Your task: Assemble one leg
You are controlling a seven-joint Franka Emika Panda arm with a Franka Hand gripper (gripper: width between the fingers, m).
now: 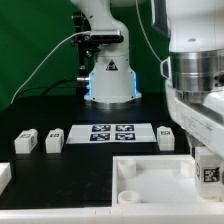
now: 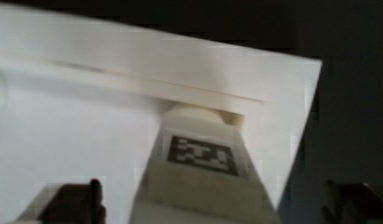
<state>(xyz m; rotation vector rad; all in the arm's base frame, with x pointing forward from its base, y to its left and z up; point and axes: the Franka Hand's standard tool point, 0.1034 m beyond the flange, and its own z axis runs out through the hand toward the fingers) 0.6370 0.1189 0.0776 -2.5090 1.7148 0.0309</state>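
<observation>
At the table's edge on the exterior view's left, you've got a small white plastic block [image 1: 5,175] half cut off by the frame. Next come two more small white boxy blocks, the first tagged block [image 1: 27,140] and the second tagged block [image 1: 55,140], sitting near each other but apart. Moving to the middle, the arm's white base [image 1: 108,75] stands toward the far edge, and in front of it the marker board [image 1: 112,132] lies flat with four tags. Just beside its end on the exterior view's right sits another white boxy block [image 1: 168,137]. Along the near edge lies the large flat white panel with round corner sockets [image 1: 150,180]. Over its corner toward the exterior view's right, your white Panda arm [image 1: 195,90] hangs down. Right under it is the leg [image 1: 210,172], a small white boxy plastic piece showing a black-and-white square tag. In the wrist view the leg [image 2: 202,153] stands against the panel [image 2: 99,90] with its tag facing the camera. The two-finger gripper [image 2: 214,200] is spread wide, and its dark fingertips [image 2: 78,198] sit on either side with a gap on both sides, not touching the leg. Whether the leg is seated in a socket, you cannot tell.
</observation>
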